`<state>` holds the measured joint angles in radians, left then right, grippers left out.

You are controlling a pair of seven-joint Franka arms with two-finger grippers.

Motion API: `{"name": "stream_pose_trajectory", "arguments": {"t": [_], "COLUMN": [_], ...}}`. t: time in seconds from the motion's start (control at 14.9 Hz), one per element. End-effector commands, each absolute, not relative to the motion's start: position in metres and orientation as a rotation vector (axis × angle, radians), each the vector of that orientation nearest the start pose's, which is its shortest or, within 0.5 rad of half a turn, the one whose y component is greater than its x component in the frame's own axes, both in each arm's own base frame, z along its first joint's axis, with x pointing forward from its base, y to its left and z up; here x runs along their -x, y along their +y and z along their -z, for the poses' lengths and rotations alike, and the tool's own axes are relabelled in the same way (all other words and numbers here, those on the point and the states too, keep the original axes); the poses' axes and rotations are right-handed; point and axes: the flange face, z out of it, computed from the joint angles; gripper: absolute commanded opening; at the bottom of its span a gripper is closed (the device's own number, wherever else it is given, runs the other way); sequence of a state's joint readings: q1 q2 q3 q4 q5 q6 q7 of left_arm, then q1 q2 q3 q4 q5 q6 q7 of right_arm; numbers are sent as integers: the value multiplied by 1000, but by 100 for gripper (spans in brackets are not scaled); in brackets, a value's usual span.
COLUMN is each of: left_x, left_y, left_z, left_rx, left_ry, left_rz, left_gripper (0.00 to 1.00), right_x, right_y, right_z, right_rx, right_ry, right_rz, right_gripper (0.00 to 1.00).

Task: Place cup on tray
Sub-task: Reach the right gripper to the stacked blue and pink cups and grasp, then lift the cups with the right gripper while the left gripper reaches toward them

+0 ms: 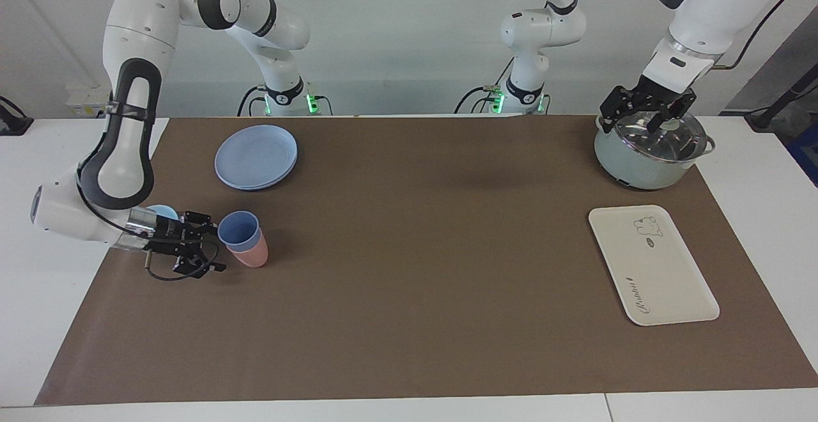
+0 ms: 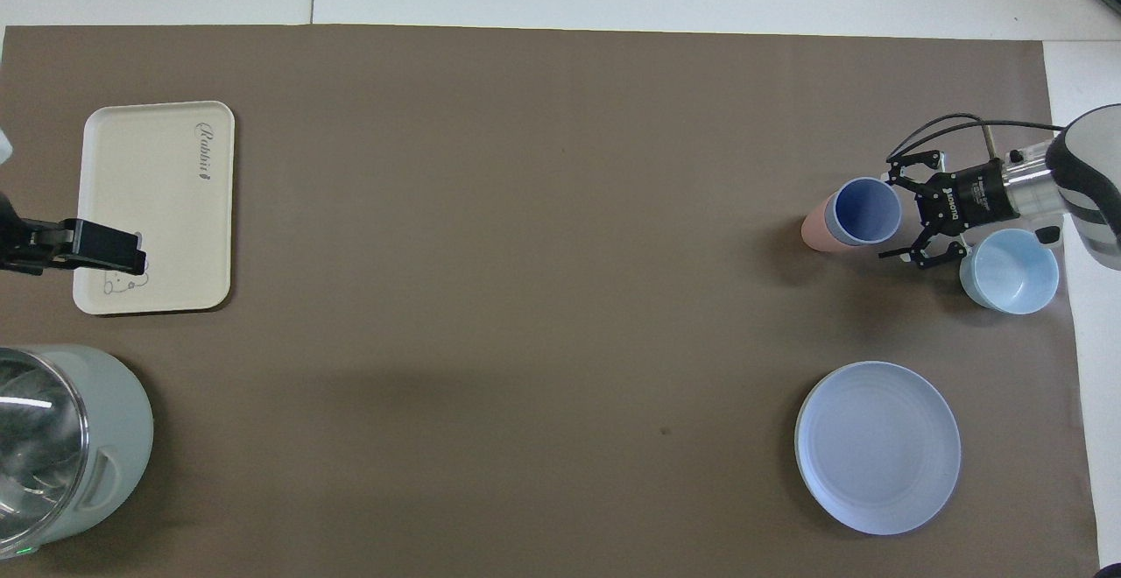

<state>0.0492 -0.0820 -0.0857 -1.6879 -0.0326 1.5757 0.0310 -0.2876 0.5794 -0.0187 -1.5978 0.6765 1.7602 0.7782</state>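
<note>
The periwinkle-blue cup [image 1: 239, 229] [image 2: 865, 210] stands nested in a pink tumbler [image 1: 254, 257] [image 2: 813, 232] at the right arm's end of the table. My right gripper [image 1: 213, 243] [image 2: 895, 217] lies low and tilted downward beside the cup, open, its fingertips on either side of the cup's rim and gripping nothing. The cream tray [image 1: 652, 268] [image 2: 158, 210] lies bare at the left arm's end. My left gripper [image 1: 641, 114] waits open high over the tray.
A light-blue bowl [image 1: 160, 211] [image 2: 1007, 273] sits just under the right wrist. A round blue plate [image 1: 255, 156] [image 2: 878, 447] lies nearer to the robots than the cup. A pale green pot [image 1: 652, 153] [image 2: 70, 447] stands nearer to the robots than the tray.
</note>
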Motion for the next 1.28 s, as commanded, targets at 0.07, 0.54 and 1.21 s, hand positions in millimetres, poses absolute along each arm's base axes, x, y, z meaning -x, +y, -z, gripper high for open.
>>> {"name": "stream_pose_trajectory", "arguments": {"t": [0.07,0.54,1.21], "left_x": [-520,-520,-520], "left_y": [-20,-20,-20], "left_z": [-618,-618,-618], "left_rx": [3150,3150,3149], "left_ry": [114,114,114], "left_rz": [-34,-34,-34], "left_gripper": [100,100,100], "right_x": [-627,-617,-620], "right_y": [-132,-119,-87], "right_z": [-275,-270,-266], "right_rx": [1897,1833,1773], "right_ry": [1560,1553,1528], "right_rz": [-773,-810,-809], "right_gripper": [100,100,100]}}
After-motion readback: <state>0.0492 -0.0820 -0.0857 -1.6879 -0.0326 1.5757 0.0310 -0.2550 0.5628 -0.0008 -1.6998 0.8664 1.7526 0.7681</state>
